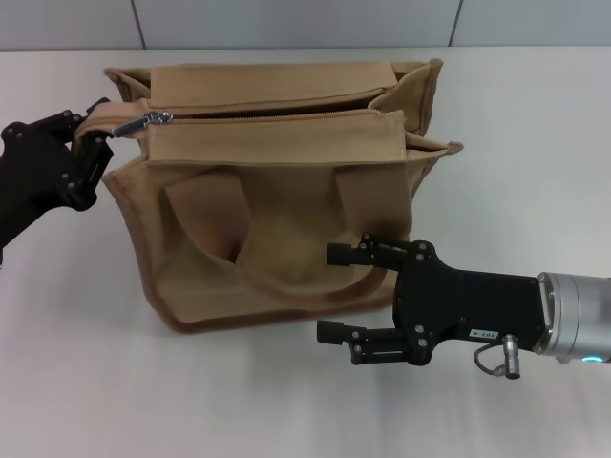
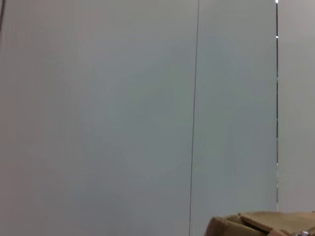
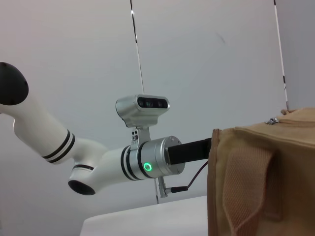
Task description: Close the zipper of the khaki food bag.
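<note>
The left hand point(image 1: 95, 134) pinches the end of the khaki food bag point(image 1: 286, 191) on the white tabletop point(image 1: 516, 143), its fingers closed on the fabric just beside the zipper point(image 1: 277, 114) pull tab. The right hand point(image 1: 334, 293), fingers spread wide and holding nothing, hovers at the bag's near lower corner.

— What do the arms look like?
— The right gripper point(image 1: 336, 293) is matte black with slim fingers ending in blocky tips. Behind it sits a brushed silver wrist cylinder, a small white label and a thin looped cable with a metal plug.
— And the other?
— The left gripper point(image 1: 88, 134) is black too. Its arm is glossy white with black bands, a green ring light and a grey wrist camera.
</note>
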Robot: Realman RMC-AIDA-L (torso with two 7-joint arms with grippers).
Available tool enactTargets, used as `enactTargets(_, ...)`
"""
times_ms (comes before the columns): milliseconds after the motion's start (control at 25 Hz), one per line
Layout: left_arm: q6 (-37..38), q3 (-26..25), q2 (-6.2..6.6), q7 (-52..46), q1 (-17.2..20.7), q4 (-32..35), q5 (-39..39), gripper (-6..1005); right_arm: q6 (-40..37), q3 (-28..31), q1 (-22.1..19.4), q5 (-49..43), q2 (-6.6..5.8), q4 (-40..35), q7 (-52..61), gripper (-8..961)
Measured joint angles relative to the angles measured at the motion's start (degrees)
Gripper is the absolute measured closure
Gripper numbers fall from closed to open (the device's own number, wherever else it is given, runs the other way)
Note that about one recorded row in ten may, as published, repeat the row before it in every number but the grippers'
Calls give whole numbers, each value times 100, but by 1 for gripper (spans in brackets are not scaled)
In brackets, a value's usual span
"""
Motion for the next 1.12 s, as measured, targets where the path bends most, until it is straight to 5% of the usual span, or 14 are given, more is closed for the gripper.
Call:
enactTargets(320,-260,12,18,-659,0,-109,-160,932,-2,-9,5,73,0,53,0,121)
enactTargets(1120,34,24,-1,-562,-8,47,-128,1001,-2,0,38,110,0,62,0,121)
